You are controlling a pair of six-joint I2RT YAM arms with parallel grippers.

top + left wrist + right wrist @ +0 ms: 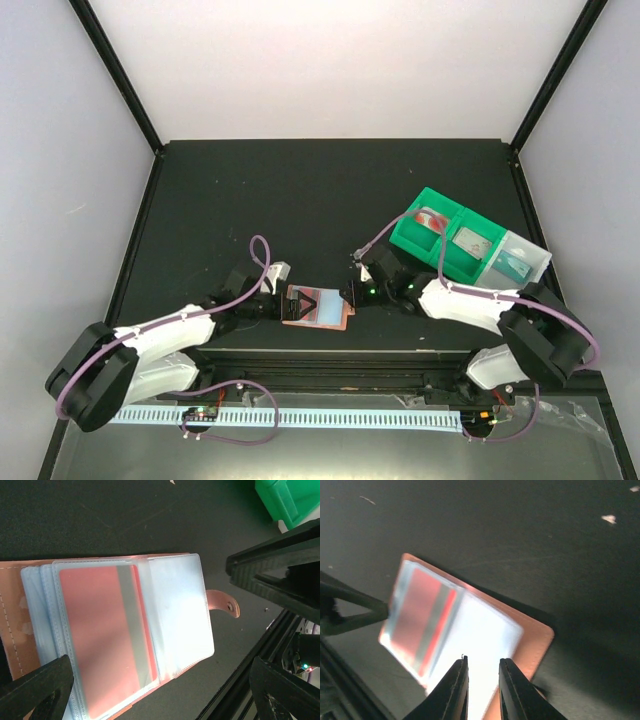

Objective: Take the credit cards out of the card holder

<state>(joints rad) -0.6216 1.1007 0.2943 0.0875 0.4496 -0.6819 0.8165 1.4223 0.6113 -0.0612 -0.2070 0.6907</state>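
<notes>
**Card holder lying open, red card not yet out**

From above, the card holder [318, 306] is lying open on the table [250, 190] between the left claw [283, 303] and the right claw [351, 297], so both are reaching it.

At the left wrist, the claw is being held wide astride it, seemingly as a steadying brace. The red card [95, 640] is sitting inside a clear sleeve [177, 610].

At the right wrist, the claw is being held narrow but unclamped over the sleeve's edge, likely for a thin pinch.
</notes>
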